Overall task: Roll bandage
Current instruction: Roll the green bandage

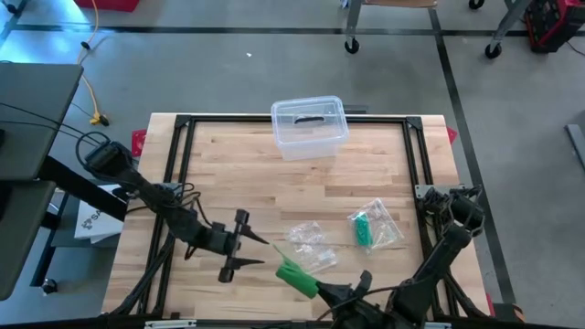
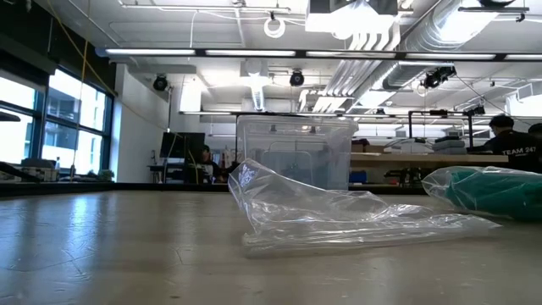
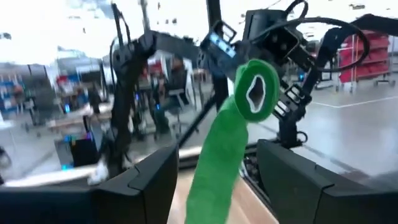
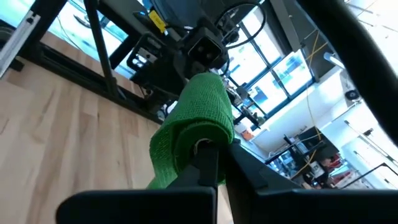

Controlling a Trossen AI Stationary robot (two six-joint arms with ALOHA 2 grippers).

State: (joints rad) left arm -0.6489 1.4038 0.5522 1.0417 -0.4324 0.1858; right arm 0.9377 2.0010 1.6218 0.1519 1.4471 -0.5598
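From above, the green rolled fabric bandage lies over the wooden tabletop near its front edge, pinched in the shut right hand, its loose strip reaching toward the spread, empty left hand; the level view shows only a crumpled clear plastic bag, a second bag with a green item in it and a clear lidded plastic box. The left wrist view alone shows the roll's hollow core; the right wrist view alone shows the fingers clamped into the core.

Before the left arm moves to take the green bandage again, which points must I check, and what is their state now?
1. Right end effector shut on green bandage roll: ok.
2. Left end effector open: ok.
3. Loose bandage end between the left fingers: ok, in the left wrist view.
4. Empty plastic bags away from the roll: not ok, close beside it.
5. Clear bin out of the way: ok.
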